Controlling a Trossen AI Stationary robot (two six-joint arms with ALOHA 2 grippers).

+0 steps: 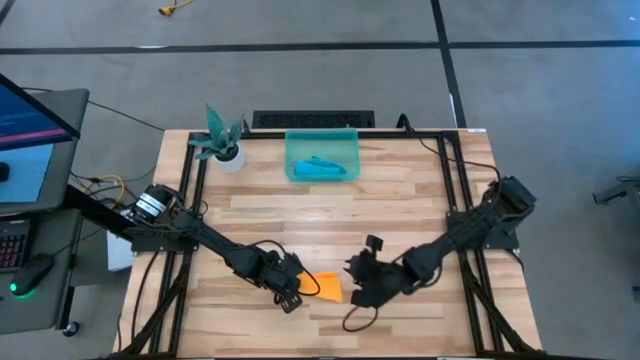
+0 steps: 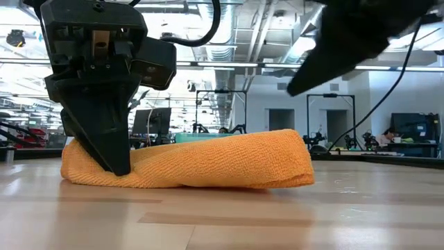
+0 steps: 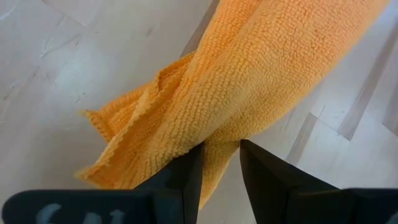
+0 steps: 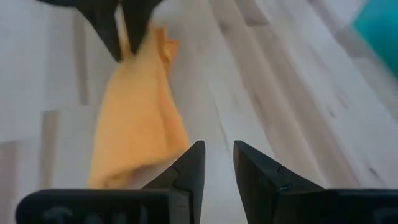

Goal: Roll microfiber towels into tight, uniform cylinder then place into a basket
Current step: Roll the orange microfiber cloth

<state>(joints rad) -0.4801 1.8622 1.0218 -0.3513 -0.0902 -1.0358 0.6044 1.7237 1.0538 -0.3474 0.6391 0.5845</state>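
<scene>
At the back of the wooden table (image 1: 400, 190) we see one half done: the teal towel (image 1: 322, 166) already lies in the basket (image 1: 322, 155). Our left gripper (image 1: 292, 290) pinches one end of the loosely rolled orange towel (image 1: 327, 288) near the front edge. Our right gripper (image 1: 362, 287) hovers just beside its other end, fingers slightly parted, empty. Tightening and basketing remain.

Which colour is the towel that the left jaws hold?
Orange-yellow. The towel shows best in the low view, lying bunched on the wooden table.
</scene>
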